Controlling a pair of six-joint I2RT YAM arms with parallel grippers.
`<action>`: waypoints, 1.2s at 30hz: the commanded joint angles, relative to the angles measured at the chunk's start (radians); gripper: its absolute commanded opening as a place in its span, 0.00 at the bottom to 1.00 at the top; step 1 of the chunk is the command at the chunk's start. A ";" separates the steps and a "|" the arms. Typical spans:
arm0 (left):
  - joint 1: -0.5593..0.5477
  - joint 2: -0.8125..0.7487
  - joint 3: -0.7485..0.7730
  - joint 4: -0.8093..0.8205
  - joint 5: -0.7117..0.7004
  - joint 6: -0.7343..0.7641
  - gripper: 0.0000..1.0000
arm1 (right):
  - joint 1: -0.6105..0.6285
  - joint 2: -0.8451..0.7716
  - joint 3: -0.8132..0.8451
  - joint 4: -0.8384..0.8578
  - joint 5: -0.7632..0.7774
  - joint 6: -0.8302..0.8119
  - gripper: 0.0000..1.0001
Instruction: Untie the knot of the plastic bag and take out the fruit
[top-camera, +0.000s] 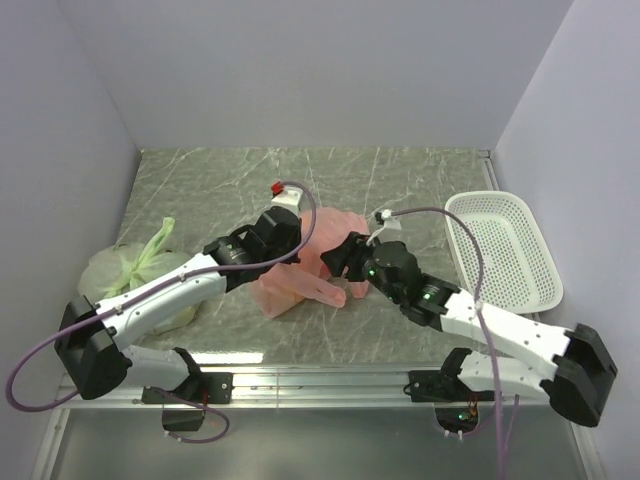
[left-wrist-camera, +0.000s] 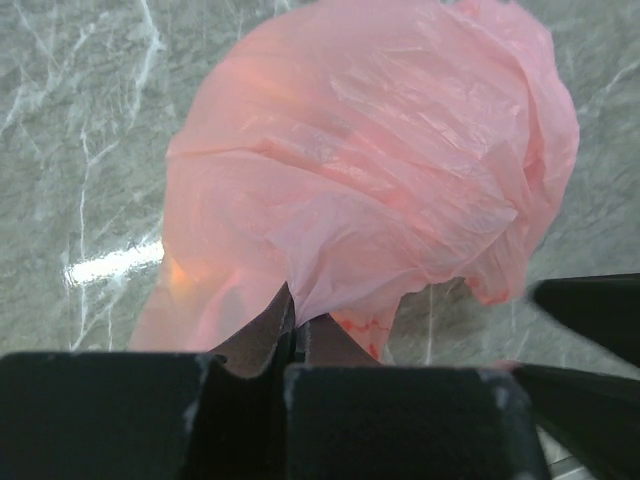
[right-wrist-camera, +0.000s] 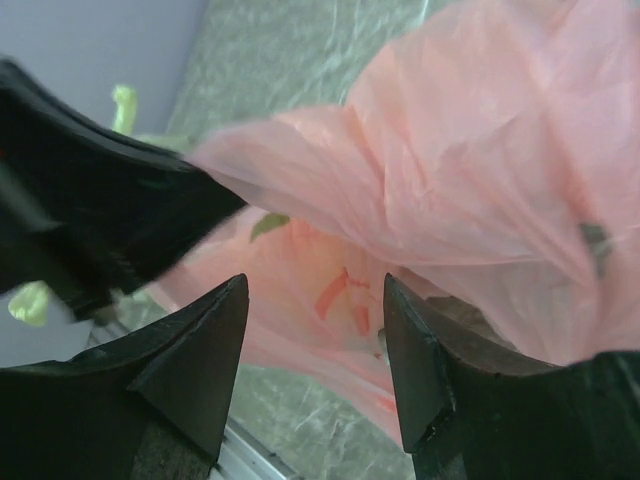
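progress reads as midway. plastic bag (top-camera: 290, 285) lies slumped and crinkled on the table (top-camera: 200, 190), between your two arms. green bag (top-camera: 135, 270) sits well apart by the left wall, white basket (top-camera: 505, 250) off to the right.

left gripper (left-wrist-camera: 292, 335) is clamped tight on a fold of the pink film, the plastic drawn into a small peak where it enters the fingers. right gripper (right-wrist-camera: 315, 290) stands spread wide with nothing between its fingers, aimed at the bag, film just beyond the tips.

the pointed pink tail on the bag's near right side is a loose handle of the untied bag.

done so far: knot undone, one anchor grip on the film. left for you: get the right fingers onto the film at the bag's mouth, spread it open, lift out the fruit. none of it shows outside the bag.
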 joint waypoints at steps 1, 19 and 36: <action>-0.002 -0.078 0.015 0.035 -0.059 -0.059 0.01 | 0.013 0.102 -0.012 0.143 -0.062 0.085 0.63; -0.002 -0.189 -0.085 0.075 -0.044 -0.108 0.01 | -0.004 0.429 0.021 0.404 0.108 0.257 0.66; 0.319 -0.218 -0.192 0.018 -0.118 -0.202 0.01 | -0.258 -0.053 -0.269 -0.072 0.079 0.121 0.00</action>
